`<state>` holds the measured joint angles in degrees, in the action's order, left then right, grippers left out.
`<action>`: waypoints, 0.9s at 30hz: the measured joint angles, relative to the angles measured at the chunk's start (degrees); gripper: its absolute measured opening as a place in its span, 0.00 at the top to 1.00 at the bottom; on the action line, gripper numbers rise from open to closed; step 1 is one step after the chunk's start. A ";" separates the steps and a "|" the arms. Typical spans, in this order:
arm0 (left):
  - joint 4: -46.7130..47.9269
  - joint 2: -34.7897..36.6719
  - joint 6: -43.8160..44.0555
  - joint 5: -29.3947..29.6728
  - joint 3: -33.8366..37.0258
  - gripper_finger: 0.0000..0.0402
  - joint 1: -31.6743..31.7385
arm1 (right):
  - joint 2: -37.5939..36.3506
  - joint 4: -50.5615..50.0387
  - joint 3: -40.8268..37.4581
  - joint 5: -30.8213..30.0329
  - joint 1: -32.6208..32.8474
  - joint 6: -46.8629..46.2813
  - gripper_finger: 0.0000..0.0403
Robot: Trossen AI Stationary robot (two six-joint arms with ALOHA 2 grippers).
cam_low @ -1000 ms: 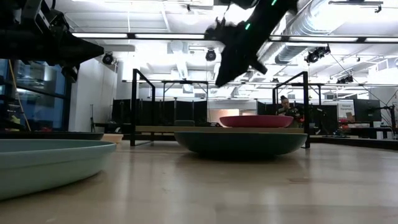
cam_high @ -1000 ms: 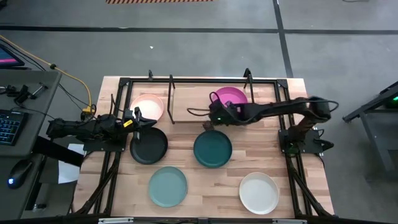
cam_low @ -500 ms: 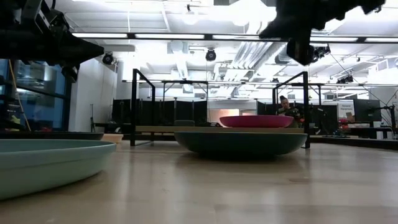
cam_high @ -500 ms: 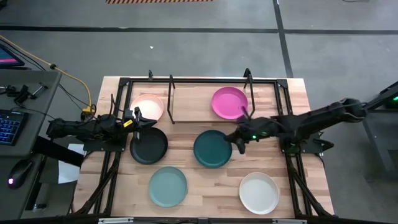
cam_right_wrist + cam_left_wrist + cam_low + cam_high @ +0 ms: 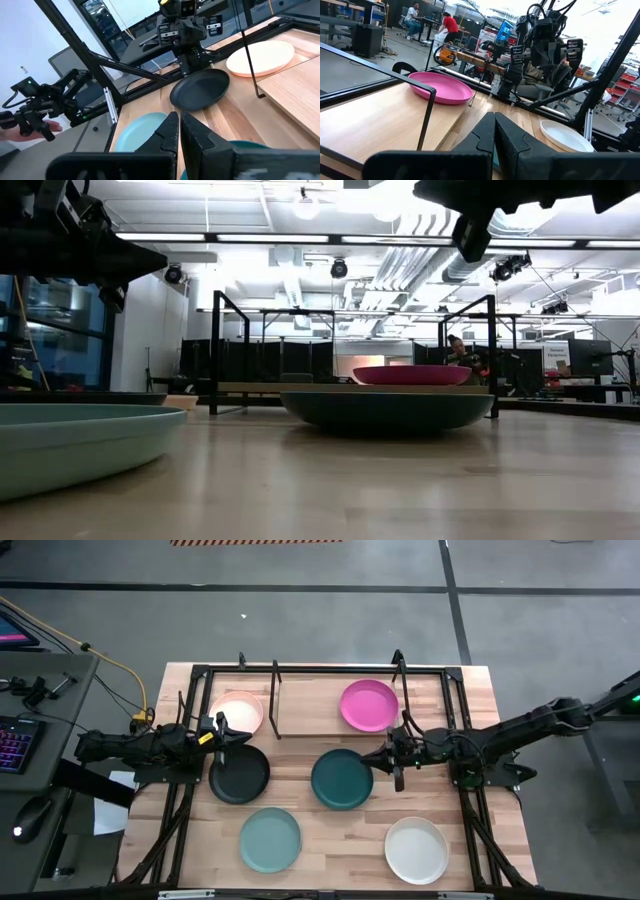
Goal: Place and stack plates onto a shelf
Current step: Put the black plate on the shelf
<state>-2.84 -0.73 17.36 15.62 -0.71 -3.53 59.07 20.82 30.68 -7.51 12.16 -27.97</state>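
Right gripper (image 5: 397, 762) jaws fully closed, empty — hovering at the dark teal plate's (image 5: 342, 779) edge. Left gripper (image 5: 222, 736) also closed, empty, between pink plate (image 5: 238, 712) and black plate (image 5: 240, 773). Magenta plate (image 5: 368, 705) sits on the shelf (image 5: 300, 718) — pink plate, light teal plate (image 5: 270, 840), white plate (image 5: 417, 849) on table

Both end effectors closed (left (image 5: 222, 737), right (image 5: 397, 755)).

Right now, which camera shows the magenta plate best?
The high view: the whole magenta plate shows on the shelf, unblocked. The low view shows only its edge behind the dark teal plate; the left wrist view shows it slanted; the right wrist view misses it.
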 joint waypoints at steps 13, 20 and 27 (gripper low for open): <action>-0.05 0.00 0.00 0.02 0.00 1.00 0.00 | 0.00 0.00 0.09 0.74 0.00 1.47 1.00; -10.27 -0.02 7.91 0.67 0.00 1.00 0.02 | 0.00 0.00 0.10 0.86 0.00 1.47 1.00; -25.55 -0.07 15.35 5.55 0.00 1.00 0.13 | 0.00 0.00 0.11 0.90 0.00 1.47 1.00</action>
<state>-28.40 -0.80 32.71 21.16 -0.71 -3.40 59.07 20.82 30.79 -6.61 12.16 -26.50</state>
